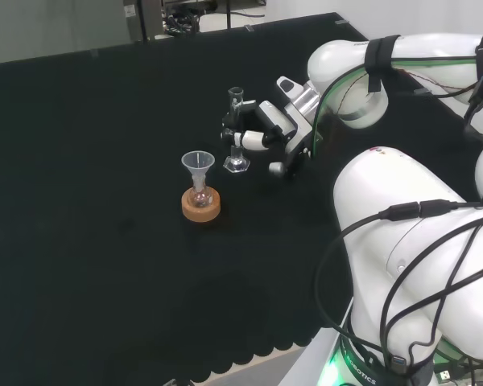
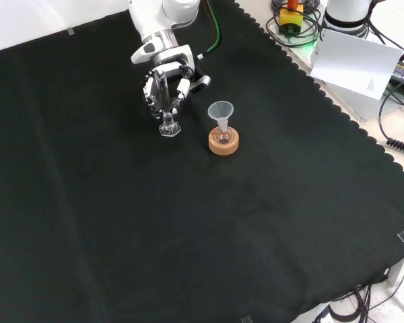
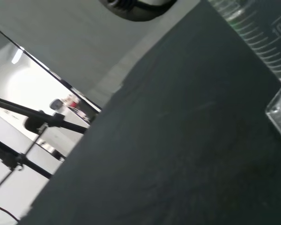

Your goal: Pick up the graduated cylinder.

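The graduated cylinder [image 1: 237,137] is a slim clear tube on a hexagonal foot, standing upright on the black cloth [image 1: 105,265]. In the head view the hand [image 1: 266,129] reaches it from the right, with fingers curled round the tube's middle. From the front, the hand [image 2: 163,84] comes down from the top and wraps the cylinder [image 2: 167,116], whose foot rests on the cloth. The wrist view has the cylinder [image 3: 264,40] close by, its scale marks and foot visible.
A clear funnel [image 1: 197,163] sits in a small flask on a cork ring [image 1: 201,206], close to the cylinder's left in the head view; in the front view the cork ring [image 2: 223,142] is to its right. The arm's white links [image 1: 419,241] stand at the right.
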`<state>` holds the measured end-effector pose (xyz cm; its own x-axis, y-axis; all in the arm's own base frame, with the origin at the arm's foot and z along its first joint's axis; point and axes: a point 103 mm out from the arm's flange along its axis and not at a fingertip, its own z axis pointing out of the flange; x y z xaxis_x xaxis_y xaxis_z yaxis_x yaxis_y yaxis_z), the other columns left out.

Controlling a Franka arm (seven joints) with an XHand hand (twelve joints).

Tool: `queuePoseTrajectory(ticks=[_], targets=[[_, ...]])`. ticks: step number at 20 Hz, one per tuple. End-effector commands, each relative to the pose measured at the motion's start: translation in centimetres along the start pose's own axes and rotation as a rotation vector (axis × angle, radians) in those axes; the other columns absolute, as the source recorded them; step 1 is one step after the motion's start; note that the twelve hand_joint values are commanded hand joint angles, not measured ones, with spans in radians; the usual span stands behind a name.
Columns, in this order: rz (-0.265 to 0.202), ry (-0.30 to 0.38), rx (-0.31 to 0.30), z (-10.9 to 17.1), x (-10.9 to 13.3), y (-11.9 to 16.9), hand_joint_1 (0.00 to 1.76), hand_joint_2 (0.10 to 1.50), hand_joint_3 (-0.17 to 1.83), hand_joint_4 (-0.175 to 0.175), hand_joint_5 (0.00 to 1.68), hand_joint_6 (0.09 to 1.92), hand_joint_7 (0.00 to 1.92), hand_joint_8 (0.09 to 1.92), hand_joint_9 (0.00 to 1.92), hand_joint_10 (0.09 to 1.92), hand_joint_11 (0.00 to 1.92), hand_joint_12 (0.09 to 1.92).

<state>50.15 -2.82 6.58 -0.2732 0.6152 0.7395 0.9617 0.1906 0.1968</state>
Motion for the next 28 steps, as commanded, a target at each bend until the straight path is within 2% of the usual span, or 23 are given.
queuePoseTrajectory(ticks=[1,3,5,12,18,20,22,28], targets=[[0.006,-0.165,0.099,-1.8,1.1,0.5,1.15,1.08,0.00,-0.096,1.06,0.89,1.33,0.31,1.54,0.09,1.45,0.65],[0.000,-0.187,0.119,-2.8,1.3,0.5,1.23,1.07,0.01,-0.148,1.07,0.85,1.20,0.63,1.55,0.09,1.45,0.63],[-0.006,-0.216,0.131,-3.9,1.6,0.3,1.27,1.06,0.01,-0.169,1.07,0.84,1.13,0.78,1.56,0.09,1.45,0.63],[-0.030,-0.292,0.181,-7.1,2.8,-0.6,1.28,1.06,0.01,-0.175,1.07,0.84,1.11,0.82,1.57,0.09,1.45,0.63],[-0.043,-0.364,0.263,-8.5,3.8,-2.0,1.28,1.05,0.00,-0.175,1.10,0.81,1.13,0.79,1.57,0.09,1.45,0.64],[-0.050,-0.391,0.298,-8.7,4.1,-2.6,1.21,1.05,0.00,-0.139,1.12,0.78,1.24,0.57,1.57,0.09,1.46,0.63],[-0.054,-0.409,0.332,-8.8,4.4,-3.1,1.18,1.05,-0.01,-0.119,1.14,0.76,1.33,0.38,1.58,0.09,1.46,0.61],[-0.073,-0.447,0.414,-8.9,5.3,-4.6,1.17,1.05,-0.01,-0.112,1.15,0.75,1.38,0.30,1.58,0.09,1.47,0.61]])
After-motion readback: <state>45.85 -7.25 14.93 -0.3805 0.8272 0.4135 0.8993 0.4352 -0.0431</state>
